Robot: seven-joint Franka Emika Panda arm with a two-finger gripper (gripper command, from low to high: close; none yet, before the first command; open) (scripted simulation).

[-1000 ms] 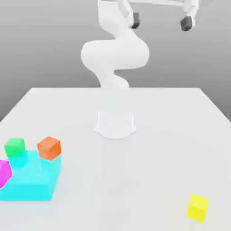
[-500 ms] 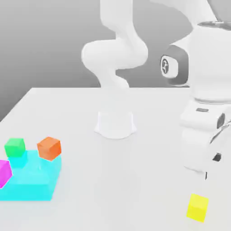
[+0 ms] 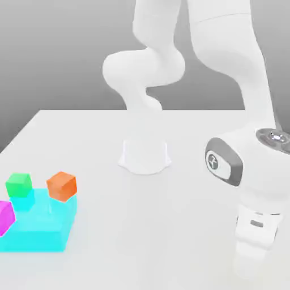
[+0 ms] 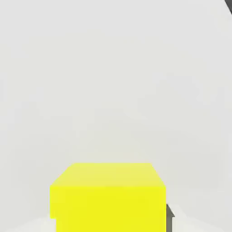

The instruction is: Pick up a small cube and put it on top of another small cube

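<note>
Arm: the white robot arm (image 3: 249, 170) bends down from its round base (image 3: 145, 156) to the desk's near corner on the exterior view's right, its wrist low over the surface.
Hand: the hand (image 4: 108, 222) is seen from its own camera, closed down on the small yellow cube (image 4: 108, 197), with one dark fingertip (image 4: 169, 217) pressed against the cube's side. In the exterior view the wrist housing covers the fingers.
Yellow cube: in the hand view it sits close under the camera, one flat face and its top lit bright, resting on the white desk (image 4: 113, 81). Whether it is lifted off the surface cannot be told.
Desk: a plain white desk (image 3: 187, 136) carries everything.
Cyan block: a large flat cyan block (image 3: 39, 226) lies at the desk's near edge on the exterior view's left, well apart from the arm's wrist.
Orange cube: a small orange cube (image 3: 61, 186) stands on the far corner of the cyan block.
Green cube: a small green cube (image 3: 18, 184) sits at the block's far left corner, near the orange one but not touching it.
Magenta cube: a small magenta cube (image 3: 5, 216) rests at the block's left side, partly cut off by the picture edge.
</note>
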